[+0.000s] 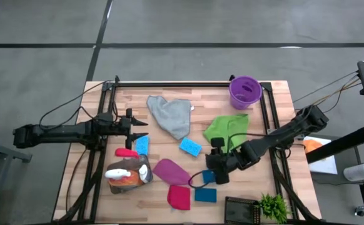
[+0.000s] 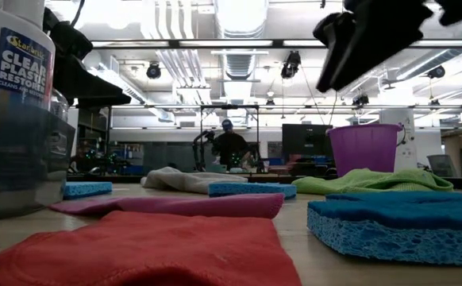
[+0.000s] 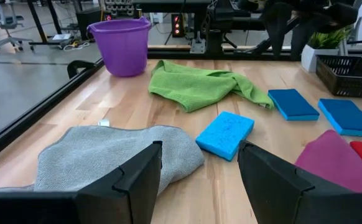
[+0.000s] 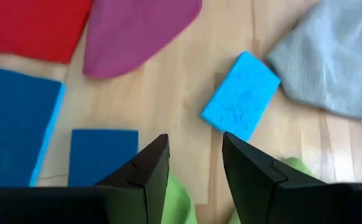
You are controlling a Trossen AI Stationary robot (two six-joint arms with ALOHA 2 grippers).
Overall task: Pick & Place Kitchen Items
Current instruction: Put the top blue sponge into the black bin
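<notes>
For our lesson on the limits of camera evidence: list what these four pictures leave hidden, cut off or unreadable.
1. Clear trigger spray bottle: low view, cut by the top and left edges; trigger unseen.
2. Orange trigger spray bottle: high view, standing in a cluster with other bottles; outlines too small to separate.
3. Right gripper: low view, cut by the top edge.
4. Black wire basket: high view, cut by the bottom edge.
5. Person: low view, too distant for detail.

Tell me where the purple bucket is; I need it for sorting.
In the high view the purple bucket stands at the table's far right corner, just beyond the green cloth.
</notes>
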